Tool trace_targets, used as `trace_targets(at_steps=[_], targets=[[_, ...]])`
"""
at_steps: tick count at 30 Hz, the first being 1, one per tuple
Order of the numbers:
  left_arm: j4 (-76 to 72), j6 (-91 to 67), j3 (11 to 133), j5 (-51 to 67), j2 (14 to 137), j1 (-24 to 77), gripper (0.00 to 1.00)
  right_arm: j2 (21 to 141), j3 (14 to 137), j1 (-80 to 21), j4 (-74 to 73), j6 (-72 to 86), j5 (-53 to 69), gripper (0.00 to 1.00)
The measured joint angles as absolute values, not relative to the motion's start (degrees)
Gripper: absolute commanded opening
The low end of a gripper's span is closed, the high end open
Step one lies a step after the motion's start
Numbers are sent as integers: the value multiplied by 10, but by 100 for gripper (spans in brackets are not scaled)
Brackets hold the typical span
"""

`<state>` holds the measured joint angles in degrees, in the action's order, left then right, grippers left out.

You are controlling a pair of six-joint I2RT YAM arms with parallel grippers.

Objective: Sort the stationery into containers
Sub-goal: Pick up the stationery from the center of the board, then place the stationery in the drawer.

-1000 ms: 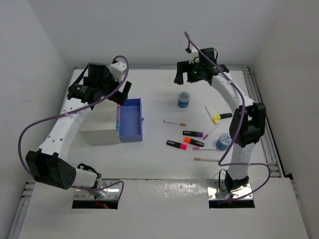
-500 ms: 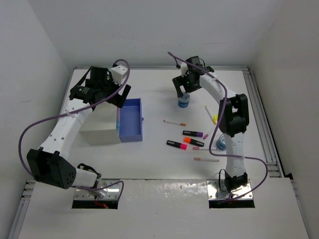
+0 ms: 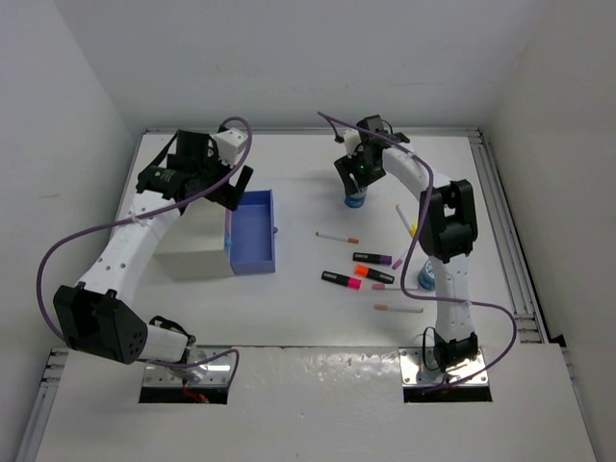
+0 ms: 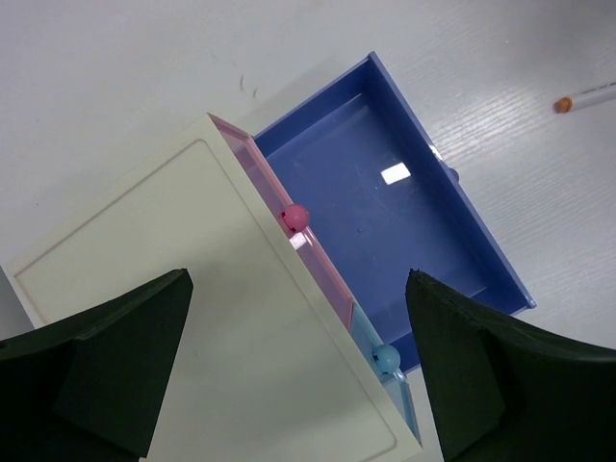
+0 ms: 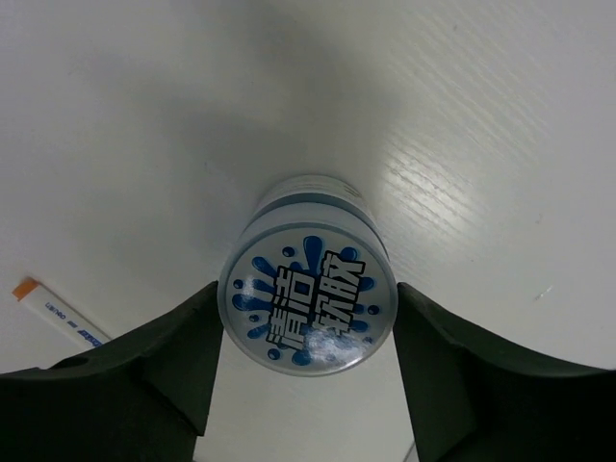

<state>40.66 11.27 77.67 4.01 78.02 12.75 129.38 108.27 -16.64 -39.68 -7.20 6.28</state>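
**Right fingers astride the blue pot**

The right gripper (image 5: pixel 308 289) hangs straight over the small round blue pot with the splash-printed lid (image 5: pixel 308 303), far-middle of the white table (image 3: pixel 289 308). The pot stands upright, its axis pointing up at the wrist. One of the fingers (image 5: pixel 144 375) sits on each flank, hard beside its wall; pressing or not, I cannot tell. The left gripper (image 4: pixel 296 279) is spread wide, holding nothing, well apart over the white boxy cabinet (image 4: pixel 173 289) and its pulled-out blue plastic drawer (image 4: pixel 385 221). It looks like the right arm's job: lift, then carry left to that drawer.
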Motion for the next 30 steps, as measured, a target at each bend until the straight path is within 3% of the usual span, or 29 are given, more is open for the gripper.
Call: trace_targets(at_steps=[2, 9, 12, 15, 16, 19, 30], targets=[[406, 112, 775, 38, 780, 128, 100, 1298, 1083, -166, -397, -81, 67, 61], [401, 107, 766, 33, 780, 128, 100, 1303, 1091, -166, -401, -110, 87, 30], [397, 104, 750, 32, 778, 126, 100, 1303, 1091, -167, -403, -130, 106, 29], [395, 100, 738, 32, 774, 122, 100, 1301, 1091, -171, -411, -169, 150, 20], [394, 98, 736, 34, 772, 117, 100, 1300, 1091, -173, -416, -183, 168, 11], [391, 88, 734, 47, 768, 98, 100, 1293, 1091, -192, -424, -218, 220, 0], [364, 29, 724, 91, 741, 17, 100, 1211, 1108, -329, -357, -298, 333, 0]])
